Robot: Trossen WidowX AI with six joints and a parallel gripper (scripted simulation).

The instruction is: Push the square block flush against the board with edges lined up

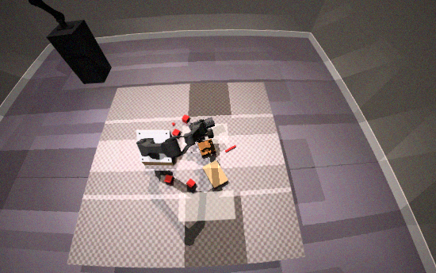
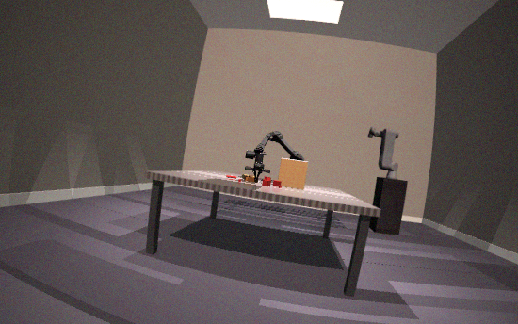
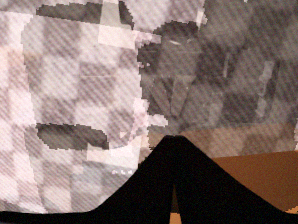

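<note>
The square block (image 1: pixel 204 148) (image 3: pixel 257 172) is orange, with dark shadow across its top in the top view. The tan rectangular board (image 1: pixel 212 171) lies flat and turned at an angle, below the block in that view. A narrow strip of shaded table shows between them; they look apart. My gripper (image 2: pixel 256 179) (image 3: pixel 173 144) is shut and empty, with its fingertips together low over the table. In the wrist view the block is just right of and behind the fingertips. Whether they touch it is unclear. The arm hides the fingertips in the top view.
Red cubes (image 1: pixel 185 118) (image 1: pixel 176 132) stand near the arm, and two more red cubes (image 1: pixel 168 178) (image 1: pixel 190 183) stand left of the board. A thin red bar (image 1: pixel 231 148) lies right of the block. The arm's white-topped base (image 1: pixel 154 136) is on the left.
</note>
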